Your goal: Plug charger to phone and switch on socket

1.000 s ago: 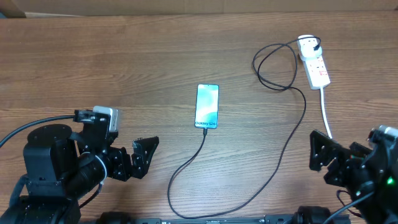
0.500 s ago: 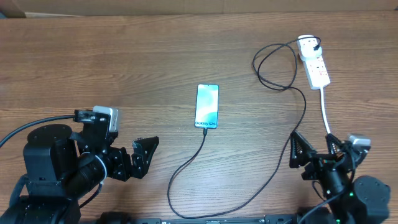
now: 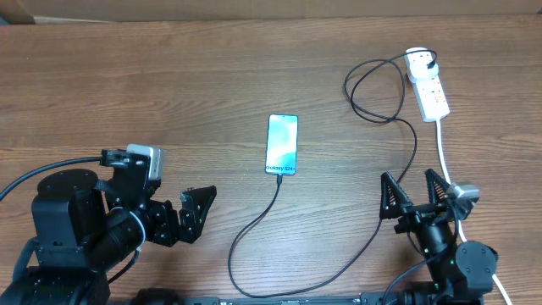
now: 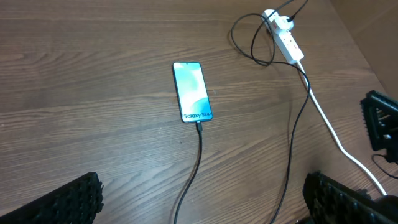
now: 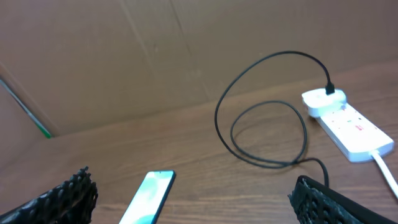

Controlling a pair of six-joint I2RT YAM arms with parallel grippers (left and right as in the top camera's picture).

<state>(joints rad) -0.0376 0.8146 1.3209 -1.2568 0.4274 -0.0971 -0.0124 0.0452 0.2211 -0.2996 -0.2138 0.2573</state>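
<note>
The phone (image 3: 282, 144) lies flat mid-table with its teal screen lit; it also shows in the left wrist view (image 4: 191, 91) and the right wrist view (image 5: 148, 198). The black charger cable (image 3: 373, 246) runs from the phone's near end in a long loop to its black plug (image 3: 432, 61) on the white socket strip (image 3: 428, 83) at the far right; the cable tip sits at the phone's port (image 4: 199, 124). My left gripper (image 3: 193, 213) is open and empty at the front left. My right gripper (image 3: 415, 196) is open and empty at the front right, near the cable.
The socket's thick white cord (image 3: 444, 157) runs toward the front, passing my right arm. A cardboard wall (image 5: 186, 56) stands behind the table. The table's far edge (image 3: 271, 17) runs along the top.
My right arm has swung left and turned, so its open fingers now point toward the far side near the cable. The left arm, phone and socket have not moved.
</note>
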